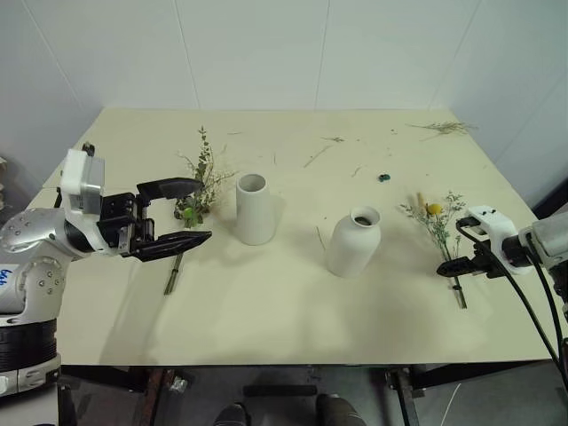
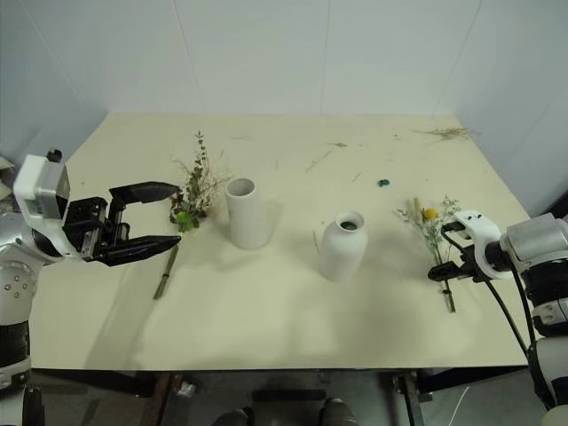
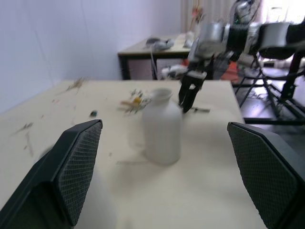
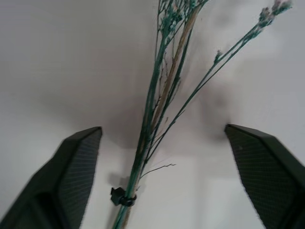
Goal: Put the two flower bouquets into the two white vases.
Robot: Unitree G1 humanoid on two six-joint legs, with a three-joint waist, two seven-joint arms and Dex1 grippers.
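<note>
Left claw (image 1: 169, 216) hung wide open above the counter (image 1: 266, 311), left of the cylinder vase (image 1: 255, 209). Between them lay the bushy bouquet (image 1: 197, 191), flat on the counter. Right of the cylinder vase stood the bottle vase (image 1: 354, 241). Farther right, the right claw (image 4: 162, 176) straddled the slim bouquet (image 1: 438, 224), fingers parted, stems not yet gripped.

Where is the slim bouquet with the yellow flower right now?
The slim bouquet lies flat on the table near its right edge, right of the bottle-shaped vase, with the right gripper over its stems.
</note>
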